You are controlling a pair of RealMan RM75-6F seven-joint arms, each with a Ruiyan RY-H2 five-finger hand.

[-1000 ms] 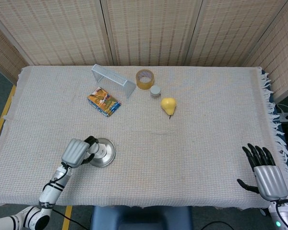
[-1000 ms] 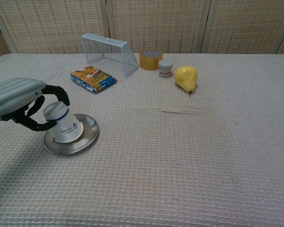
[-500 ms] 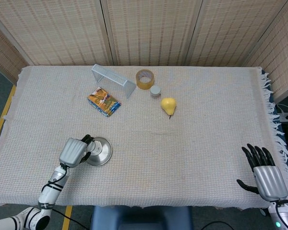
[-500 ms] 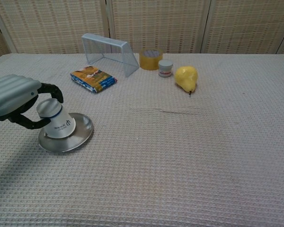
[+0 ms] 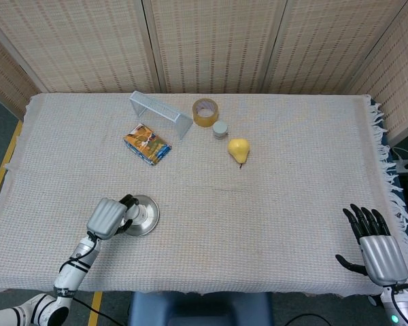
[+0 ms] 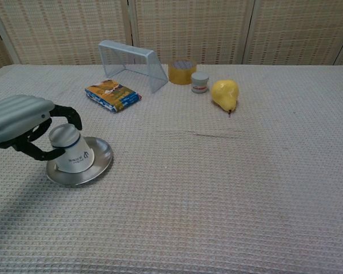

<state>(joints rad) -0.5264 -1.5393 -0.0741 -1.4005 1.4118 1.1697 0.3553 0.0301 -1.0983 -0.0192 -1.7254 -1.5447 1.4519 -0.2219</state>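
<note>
Compared with half a second ago, our left hand and the upturned paper cup sit a little further right on the steel plate, and the plate itself rests slightly nearer to the table's front edge; a second ago the plate lay more to the right. We hold the cup with the dark fingers curled around its upper part, thumb below, so the hand is closed on it. The cup stands mouth-down on the plate, near the plate's middle, and looks nearly upright.

Our right hand rests far to the right of the plate, at the table's front corner, fingers spread and holding nothing.

Behind the plate lies a colourful packet, and further back a clear wire-like rack, a tape roll, a small jar and a yellow pear.

We judge the risk is dragging: the plate seems to slide with the cup, so a sideways pull may carry it along or tip the cup. A hard squeeze could crush the paper wall.
</note>
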